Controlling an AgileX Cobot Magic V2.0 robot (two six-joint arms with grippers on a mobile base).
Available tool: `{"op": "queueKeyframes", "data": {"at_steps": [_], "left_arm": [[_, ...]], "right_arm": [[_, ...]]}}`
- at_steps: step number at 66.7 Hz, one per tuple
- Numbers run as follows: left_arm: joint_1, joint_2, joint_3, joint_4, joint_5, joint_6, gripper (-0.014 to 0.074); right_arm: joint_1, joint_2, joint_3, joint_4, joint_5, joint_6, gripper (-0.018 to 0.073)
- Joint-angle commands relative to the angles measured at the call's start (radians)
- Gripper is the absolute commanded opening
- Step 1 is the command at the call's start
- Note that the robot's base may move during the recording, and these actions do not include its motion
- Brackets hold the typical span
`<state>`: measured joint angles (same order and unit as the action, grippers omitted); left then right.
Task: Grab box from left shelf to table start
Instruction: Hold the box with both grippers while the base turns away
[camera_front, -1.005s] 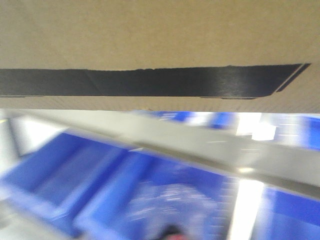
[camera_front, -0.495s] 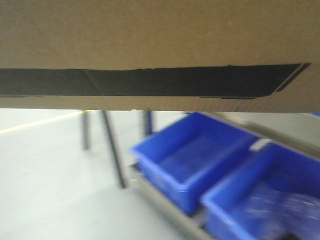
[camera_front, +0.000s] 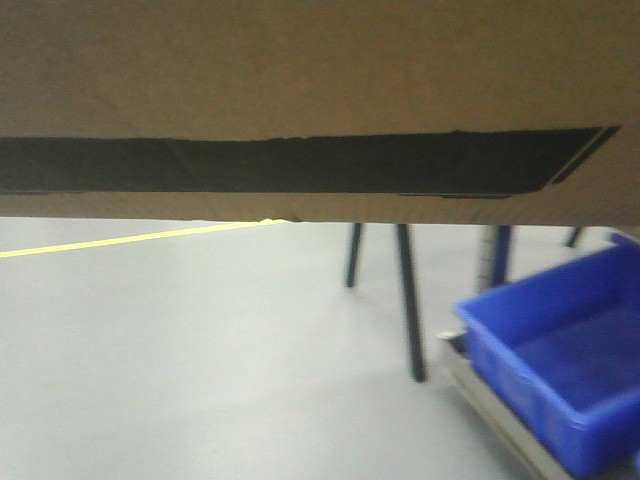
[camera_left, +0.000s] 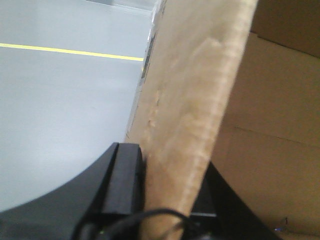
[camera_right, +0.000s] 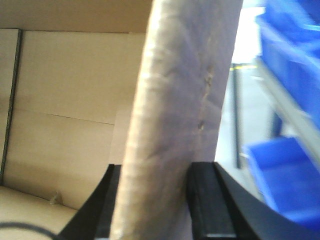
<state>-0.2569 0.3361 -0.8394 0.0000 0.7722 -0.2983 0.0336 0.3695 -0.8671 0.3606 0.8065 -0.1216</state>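
The brown cardboard box (camera_front: 320, 60) with its wide black panel fills the top of the front view, held off the ground. My left gripper (camera_left: 172, 192) is shut on the box's left wall (camera_left: 195, 100), one black finger (camera_left: 125, 185) outside it and one inside. My right gripper (camera_right: 157, 200) is shut on the box's right wall (camera_right: 180, 100) in the same way, its outer finger (camera_right: 207, 200) toward the bins. The left shelf (camera_front: 500, 420) shows as a grey rail with a blue bin on it at lower right. The table is out of view.
Grey floor (camera_front: 200, 350) with a yellow line (camera_front: 120, 240) lies below the box. A blue bin (camera_front: 560, 350) sits on the shelf rail at right, with dark legs (camera_front: 408, 300) behind. More blue bins (camera_right: 292, 45) stand right of my right gripper.
The front view has swung: the blue bins and shelf slid off to the right, and open floor with the yellow line came in. The box keeps its place, still held.
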Motion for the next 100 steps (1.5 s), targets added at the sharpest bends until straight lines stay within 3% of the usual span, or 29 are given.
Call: {"op": "queueKeyframes", "data": {"at_steps": [1, 100], "left_arm": [[-0.013, -0.001, -0.037, -0.029, -0.139, 0.098, -0.0092], [-0.013, -0.001, -0.037, -0.029, -0.139, 0.098, -0.0092]], "right_arm": [[-0.005, 0.014, -0.032, -0.023, -0.190, -0.002, 0.0058], [-0.005, 0.014, -0.032, -0.023, -0.190, -0.002, 0.0058]]}}
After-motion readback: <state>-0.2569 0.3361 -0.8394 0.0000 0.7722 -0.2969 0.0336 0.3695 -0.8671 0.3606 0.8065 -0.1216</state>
